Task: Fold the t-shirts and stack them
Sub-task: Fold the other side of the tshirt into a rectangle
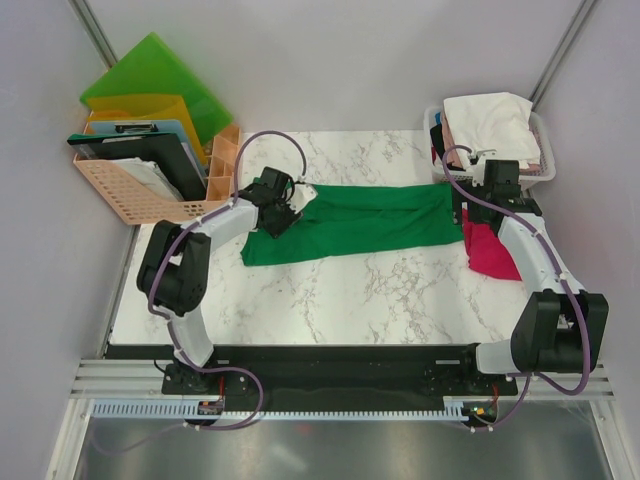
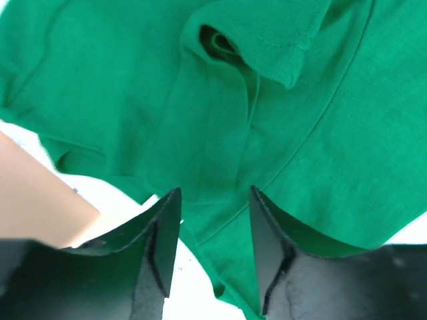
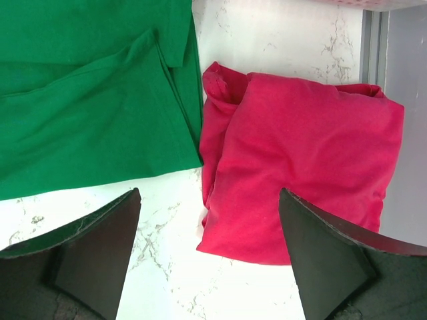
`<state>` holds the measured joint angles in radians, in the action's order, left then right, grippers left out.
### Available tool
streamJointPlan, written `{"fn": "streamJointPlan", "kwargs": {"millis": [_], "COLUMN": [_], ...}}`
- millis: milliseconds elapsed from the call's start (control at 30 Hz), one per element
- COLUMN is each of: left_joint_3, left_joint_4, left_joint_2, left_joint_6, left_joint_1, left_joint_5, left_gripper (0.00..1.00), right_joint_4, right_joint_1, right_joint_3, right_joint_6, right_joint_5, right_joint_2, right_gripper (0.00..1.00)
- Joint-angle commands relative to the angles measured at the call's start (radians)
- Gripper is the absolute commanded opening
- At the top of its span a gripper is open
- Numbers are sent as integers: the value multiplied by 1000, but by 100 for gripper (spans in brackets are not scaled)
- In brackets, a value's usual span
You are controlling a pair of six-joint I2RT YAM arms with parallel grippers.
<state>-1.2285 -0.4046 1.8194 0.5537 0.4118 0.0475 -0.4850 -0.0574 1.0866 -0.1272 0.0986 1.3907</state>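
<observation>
A deep green t-shirt lies spread in a long band across the middle of the marble table. My left gripper is at its left end. In the left wrist view its fingers are partly apart, with a fold and the edge of the green cloth between them, and the cloth is not visibly pinched. A folded magenta-red t-shirt sits at the right, beside the green shirt's right end. My right gripper hovers wide open above the table next to the red shirt, holding nothing.
A white basket at the back right holds a white t-shirt over pink cloth. A peach organiser with folders and a green plastic folder stands at the back left, close to my left arm.
</observation>
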Motion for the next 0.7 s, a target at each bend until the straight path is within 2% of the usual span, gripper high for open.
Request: {"fn": "streamJointPlan", "kwargs": {"millis": [0,200,267,300,333,400,667], "left_joint_3": [-35,-26,-22,-23,-28,-38,-63], "left_joint_4": [0,-2,1,4,3,3,7], "left_joint_2": [43,57,61,69,72,80,72], "left_joint_6": [-24,-31,-28,-26,-25,-26,-21], "left_joint_1": [2,1,1,1,1,1,1], "left_joint_5": [-20,-29,-26,-23,-18,-15,5], "left_gripper": [51,50,44,40,30,2,2], "right_joint_4": [26,23,20,19,19,17,11], "right_joint_1": [-4,-5,-4,-4,-5,-5,-5], "right_joint_3": [-8,-5,-4,-4,-4,-5,-4], "right_joint_6": [-2,-5,-5,-6,-6,-8,-14], "right_joint_5": [-11,-14,-20,-22,-23,-30,-39], "right_joint_2": [5,16,24,25,27,28,41], "right_gripper": [91,91,91,91,91,91,91]}}
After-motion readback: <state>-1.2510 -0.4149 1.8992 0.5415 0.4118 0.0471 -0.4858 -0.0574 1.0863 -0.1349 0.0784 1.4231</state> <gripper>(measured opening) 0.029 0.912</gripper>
